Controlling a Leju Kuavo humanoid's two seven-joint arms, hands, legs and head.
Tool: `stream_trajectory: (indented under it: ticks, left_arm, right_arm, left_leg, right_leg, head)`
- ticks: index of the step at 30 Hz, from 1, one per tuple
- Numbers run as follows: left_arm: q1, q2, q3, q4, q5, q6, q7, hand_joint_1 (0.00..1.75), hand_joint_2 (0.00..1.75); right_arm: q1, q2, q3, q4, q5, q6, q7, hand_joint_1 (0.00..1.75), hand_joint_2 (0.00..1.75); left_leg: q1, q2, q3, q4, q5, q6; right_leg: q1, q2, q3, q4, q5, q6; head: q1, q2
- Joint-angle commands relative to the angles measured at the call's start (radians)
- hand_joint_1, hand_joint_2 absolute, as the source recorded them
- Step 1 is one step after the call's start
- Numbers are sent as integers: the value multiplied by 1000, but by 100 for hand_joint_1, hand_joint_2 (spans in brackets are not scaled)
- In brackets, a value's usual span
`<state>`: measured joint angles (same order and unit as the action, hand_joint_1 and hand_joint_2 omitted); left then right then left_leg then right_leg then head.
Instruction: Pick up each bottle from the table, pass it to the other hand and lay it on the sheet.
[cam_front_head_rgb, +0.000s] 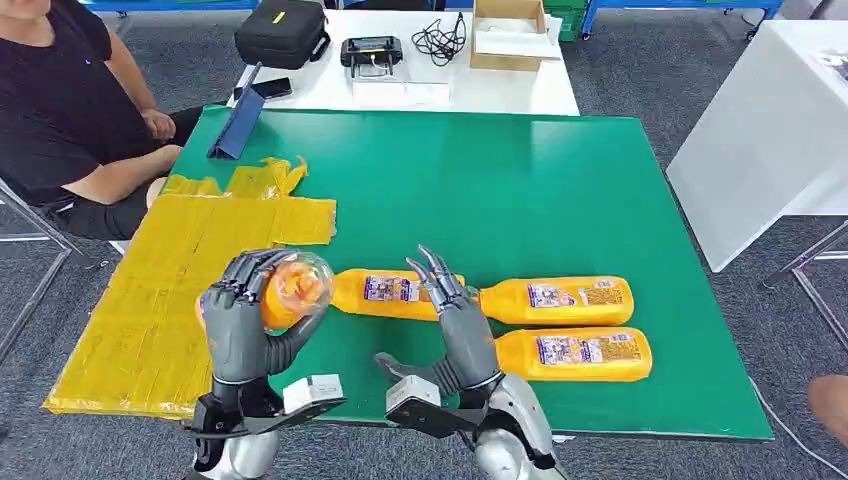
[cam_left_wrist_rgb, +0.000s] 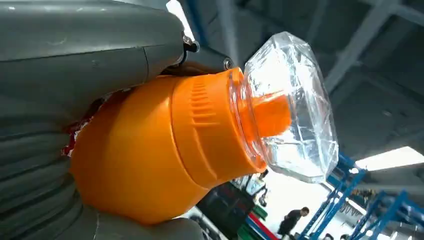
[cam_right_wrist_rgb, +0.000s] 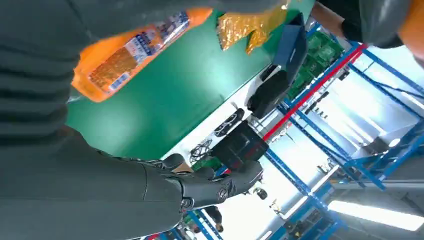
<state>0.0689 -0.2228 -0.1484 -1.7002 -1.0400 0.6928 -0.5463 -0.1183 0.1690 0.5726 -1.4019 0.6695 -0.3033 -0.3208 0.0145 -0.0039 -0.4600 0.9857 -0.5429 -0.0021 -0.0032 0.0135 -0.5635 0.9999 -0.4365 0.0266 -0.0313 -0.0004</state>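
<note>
My left hand (cam_front_head_rgb: 240, 320) grips an orange bottle (cam_front_head_rgb: 290, 292) by its shoulder above the table's front edge, beside the yellow sheet (cam_front_head_rgb: 150, 300). Its clear cap (cam_left_wrist_rgb: 290, 105) points away from the palm. My right hand (cam_front_head_rgb: 455, 320) stands open just to the right, fingers straight and pointing up, holding nothing. Behind those fingers one orange bottle (cam_front_head_rgb: 385, 292) lies on the green table (cam_front_head_rgb: 500, 180). Two more lie to the right, one farther (cam_front_head_rgb: 560, 299) and one nearer (cam_front_head_rgb: 575, 354). The right wrist view shows a lying bottle (cam_right_wrist_rgb: 130, 50) and my fingers (cam_right_wrist_rgb: 200, 185).
A seated person in black (cam_front_head_rgb: 70, 110) is at the table's left, close to the sheet's far end. A blue folder (cam_front_head_rgb: 235, 125) stands at the far left corner. A white table (cam_front_head_rgb: 450, 60) behind holds a black case, cables and a box. Another white table (cam_front_head_rgb: 770, 140) stands right.
</note>
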Motion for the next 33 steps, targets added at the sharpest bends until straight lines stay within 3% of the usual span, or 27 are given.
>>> stream_trajectory:
  ticks: [1,3,4,6,10,27,30,33]
  left_arm:
    - [-21,35,23,12,-15,5,8,175,175]
    - [-15,5,60,10,-107,5,-4,175,175]
    - [-13,-13,89,11,-178,5,-13,175,175]
    - [-15,-17,120,32,-322,5,17,175,175]
    - [-52,87,88,187,-464,5,183,175,175]
    - [-52,87,88,187,-464,5,183,175,175]
    - [-93,210,22,377,-531,5,341,175,175]
    - [-112,229,35,469,-520,5,347,175,175]
  right_arm:
    - [-3,-58,-35,-29,-6,7,-6,0,0]
    - [-4,-62,-38,-30,-11,9,-10,0,0]
    - [-7,-66,-42,-29,-24,15,-17,0,175]
    - [-20,-74,-50,-20,-43,30,-22,0,175]
    - [-66,-75,-61,31,-53,55,-20,0,175]
    - [-66,-75,-61,31,-53,55,-20,0,175]
    - [-109,-81,-68,72,-51,62,-5,0,175]
    - [-129,-80,-80,97,-52,71,2,0,175]
  left_leg:
    - [0,0,0,-1,0,1]
    - [0,-1,0,-1,1,1]
    - [0,-1,0,-1,0,1]
    - [0,0,0,-1,1,1]
    - [0,0,1,-2,1,1]
    - [0,-1,1,-1,1,1]
    - [0,0,2,-3,2,0]
    - [-1,0,3,-3,1,0]
  right_leg:
    - [0,-1,1,-1,0,0]
    - [0,-1,1,-1,1,0]
    - [0,-2,0,-1,0,0]
    - [0,-1,1,-2,1,0]
    - [0,-1,2,-2,1,0]
    - [0,-1,1,-1,1,0]
    - [0,-1,2,-3,2,0]
    - [-1,-1,2,-1,1,0]
  head:
    - [0,0]
    - [0,0]
    - [0,0]
    - [0,0]
    - [0,0]
    - [0,0]
    - [0,0]
    - [0,0]
